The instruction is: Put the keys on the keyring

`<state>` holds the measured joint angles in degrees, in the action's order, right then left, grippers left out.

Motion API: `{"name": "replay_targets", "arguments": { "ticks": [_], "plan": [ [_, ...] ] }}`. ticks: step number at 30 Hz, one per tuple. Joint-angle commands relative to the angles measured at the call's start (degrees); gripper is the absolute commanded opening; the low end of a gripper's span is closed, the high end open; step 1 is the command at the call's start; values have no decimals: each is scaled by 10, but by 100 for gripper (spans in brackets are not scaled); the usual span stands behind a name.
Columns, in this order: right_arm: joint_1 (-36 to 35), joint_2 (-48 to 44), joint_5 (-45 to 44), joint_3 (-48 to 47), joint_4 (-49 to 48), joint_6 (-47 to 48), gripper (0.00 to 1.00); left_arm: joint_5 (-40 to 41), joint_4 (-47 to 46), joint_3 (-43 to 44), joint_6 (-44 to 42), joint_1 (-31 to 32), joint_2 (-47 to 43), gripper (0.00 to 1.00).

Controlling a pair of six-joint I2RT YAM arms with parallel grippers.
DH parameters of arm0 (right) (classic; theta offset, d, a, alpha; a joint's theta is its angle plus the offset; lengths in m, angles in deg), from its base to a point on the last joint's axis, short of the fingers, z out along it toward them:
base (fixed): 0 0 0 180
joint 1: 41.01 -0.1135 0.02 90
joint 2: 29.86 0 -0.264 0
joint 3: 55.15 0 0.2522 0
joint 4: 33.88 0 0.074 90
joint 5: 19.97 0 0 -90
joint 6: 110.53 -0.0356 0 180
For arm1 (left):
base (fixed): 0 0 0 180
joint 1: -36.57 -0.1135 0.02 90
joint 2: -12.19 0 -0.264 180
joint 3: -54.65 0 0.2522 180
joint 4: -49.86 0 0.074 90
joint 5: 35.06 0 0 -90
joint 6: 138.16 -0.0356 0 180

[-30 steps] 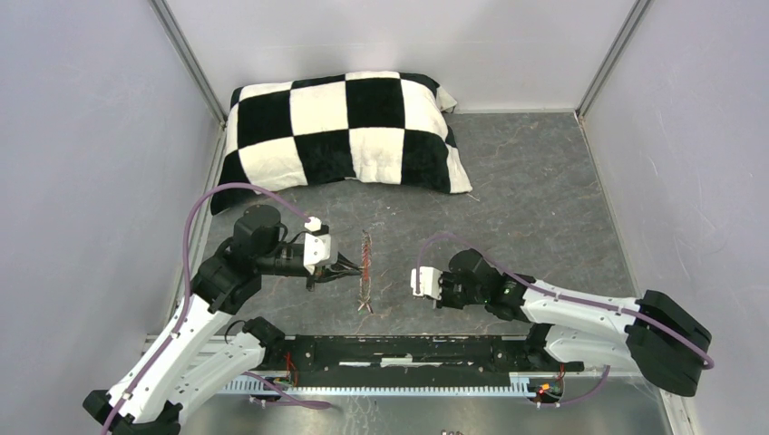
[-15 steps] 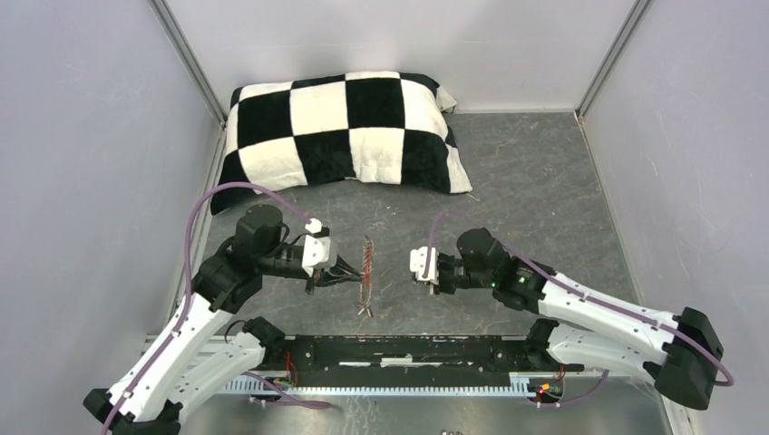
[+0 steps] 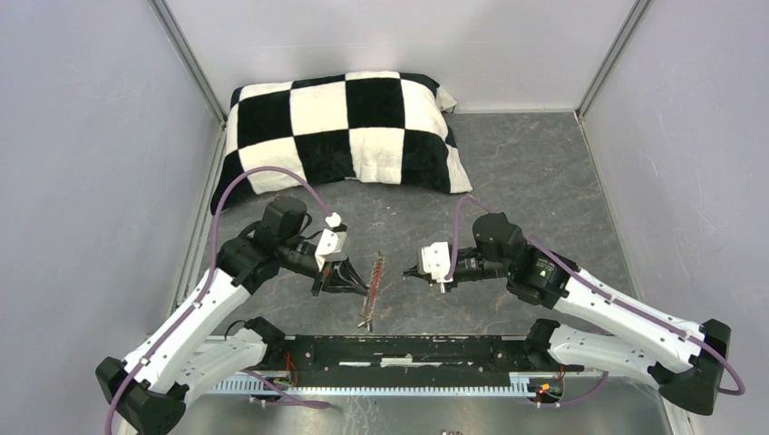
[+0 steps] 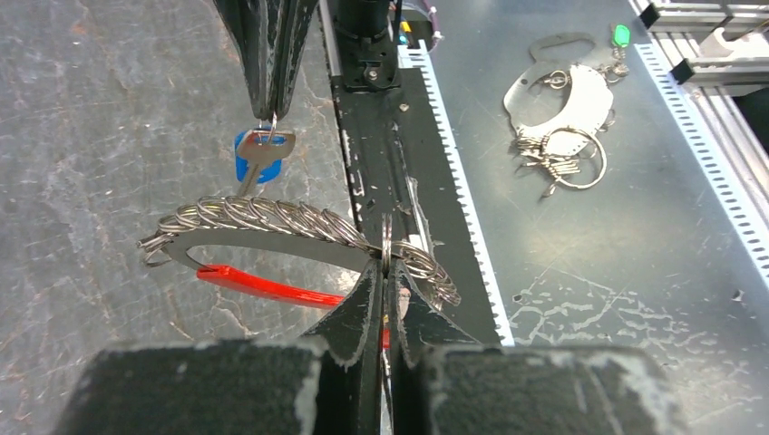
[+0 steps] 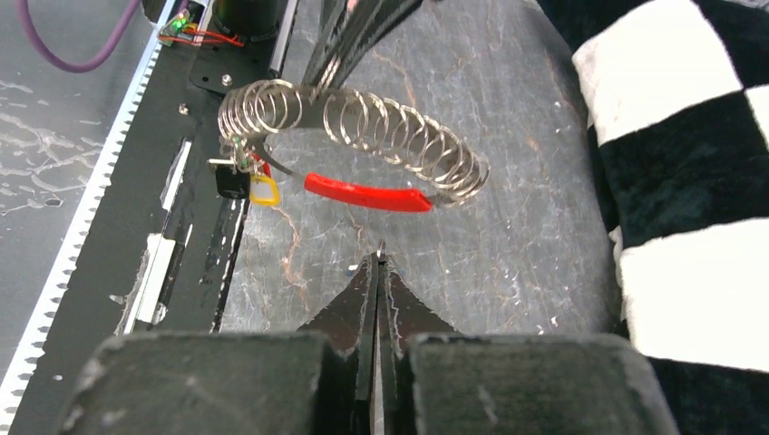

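- Left gripper [image 4: 385,276]: jaws pinched tight on the keyring [image 4: 272,217]. It grips one of the coiled wire loops, near the end of the row closest to the arm bases.
- Right gripper [image 5: 379,265]: jaws closed to a thin line. From the left wrist view the blue key [image 4: 263,149] hangs from its tips by the head, blade pointing down, with the blue tag behind the silver head.
- The keyring is an arched row of silvery loops along a curved metal strip, with a red bar [image 5: 367,195] under the arch.
- In the top view the keyring stands between the two grippers, over the table [image 3: 535,190] just ahead of the arm bases.
- The blue key is still off to the right of the keyring, with a clear gap between them.
- A yellow tag [image 5: 266,190] and a small dark piece dangle from the keyring's end by the bases.
- A checkered cushion [image 3: 345,127] lies at the far side, well apart.
- A second bunch of rings [image 4: 564,109] lies on the metal shelf behind the bases.
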<state>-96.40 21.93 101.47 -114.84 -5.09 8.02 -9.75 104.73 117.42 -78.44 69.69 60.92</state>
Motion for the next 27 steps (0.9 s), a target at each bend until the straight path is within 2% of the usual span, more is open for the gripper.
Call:
{"name": "replay_targets", "arguments": {
  "ticks": [1, 8, 18, 22, 27],
  "plan": [
    [0, -15, 28, -47, 10, 28, 1, -60, 8, 28, -20, -3, 19, 2],
    [0, -26, 10, -59, -16, 23, 1, -91, 8, 15, -31, -3, 50, 2],
    [0, -17, 41, -38, -133, -21, 1, -75, 11, 15, -133, -3, 100, 2],
    [1, 10, 50, -34, -140, -15, 0, -64, 46, 35, -216, -2, 116, 2],
    [1, 31, 75, -13, -146, -13, 0, -64, 70, 62, -250, -2, 122, 2]
  ]
}}
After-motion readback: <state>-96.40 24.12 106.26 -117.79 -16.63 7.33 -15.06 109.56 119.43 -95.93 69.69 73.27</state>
